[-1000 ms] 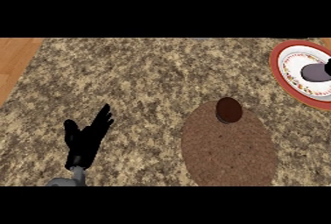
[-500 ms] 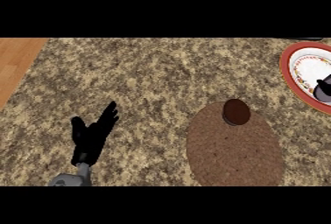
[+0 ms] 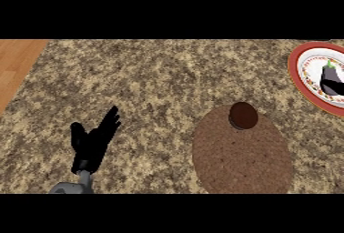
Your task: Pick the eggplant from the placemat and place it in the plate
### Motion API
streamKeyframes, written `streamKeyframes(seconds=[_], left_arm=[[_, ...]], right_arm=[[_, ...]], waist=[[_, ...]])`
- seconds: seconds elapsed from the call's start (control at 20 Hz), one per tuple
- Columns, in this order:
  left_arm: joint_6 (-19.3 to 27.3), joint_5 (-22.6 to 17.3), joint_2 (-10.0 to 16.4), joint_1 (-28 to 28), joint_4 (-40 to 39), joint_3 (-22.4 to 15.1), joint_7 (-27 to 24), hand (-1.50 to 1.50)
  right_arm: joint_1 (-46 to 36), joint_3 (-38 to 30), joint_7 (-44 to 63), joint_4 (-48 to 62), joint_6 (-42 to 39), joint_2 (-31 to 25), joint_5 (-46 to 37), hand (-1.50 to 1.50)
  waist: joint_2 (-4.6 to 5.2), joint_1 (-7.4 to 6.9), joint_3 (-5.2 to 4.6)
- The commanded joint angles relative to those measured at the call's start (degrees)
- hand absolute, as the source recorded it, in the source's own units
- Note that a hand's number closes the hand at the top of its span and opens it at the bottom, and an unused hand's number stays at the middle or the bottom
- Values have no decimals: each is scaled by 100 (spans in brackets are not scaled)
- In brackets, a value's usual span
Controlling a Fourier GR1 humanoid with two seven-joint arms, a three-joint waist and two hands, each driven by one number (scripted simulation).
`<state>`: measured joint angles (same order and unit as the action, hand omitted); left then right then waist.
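Head view: eggplant [image 3: 331, 78] on plate [image 3: 294, 63], left hand [image 3: 93, 145] straight-fingered

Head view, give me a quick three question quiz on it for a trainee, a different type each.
1. True or false: the eggplant lies in the plate.
2. What sits at the placemat's far edge? A a dark round thing, B a fork, C a cup.
3. Fill in: the open hand at the view's lower left is the robot's ___ hand.
Key: 1 true; 2 A; 3 left.
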<state>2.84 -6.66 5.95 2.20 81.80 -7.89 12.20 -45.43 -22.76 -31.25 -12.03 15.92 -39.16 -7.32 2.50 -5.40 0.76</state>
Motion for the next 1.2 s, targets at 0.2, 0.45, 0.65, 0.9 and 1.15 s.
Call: streamKeyframes(seconds=[0.2, 0.45, 0.65, 0.9, 1.15], left_arm=[[-4, -5, 97, -51, 118, 51, 152, 0], [45, -101, -38, 19, -109, 167, 29, 0], [8, -98, 104, -32, -50, 254, 48, 0], [-29, -54, 77, -183, -86, 192, -40, 0], [69, 12, 0, -214, 111, 107, 110, 0]], right_arm=[[42, -759, -339, 235, -754, -340, 708, -150], [542, -818, -507, 392, -2427, -785, 825, -150], [825, -736, -765, 421, -3053, -896, 743, -150], [1460, -659, -1347, 452, -3590, -1041, 641, -150], [1673, -473, -1654, 425, -3313, -996, 402, -150]], waist=[[-45, 83, -14], [-75, 279, -21], [-91, 240, -23], [-115, 306, -23], [-148, 293, -29]])
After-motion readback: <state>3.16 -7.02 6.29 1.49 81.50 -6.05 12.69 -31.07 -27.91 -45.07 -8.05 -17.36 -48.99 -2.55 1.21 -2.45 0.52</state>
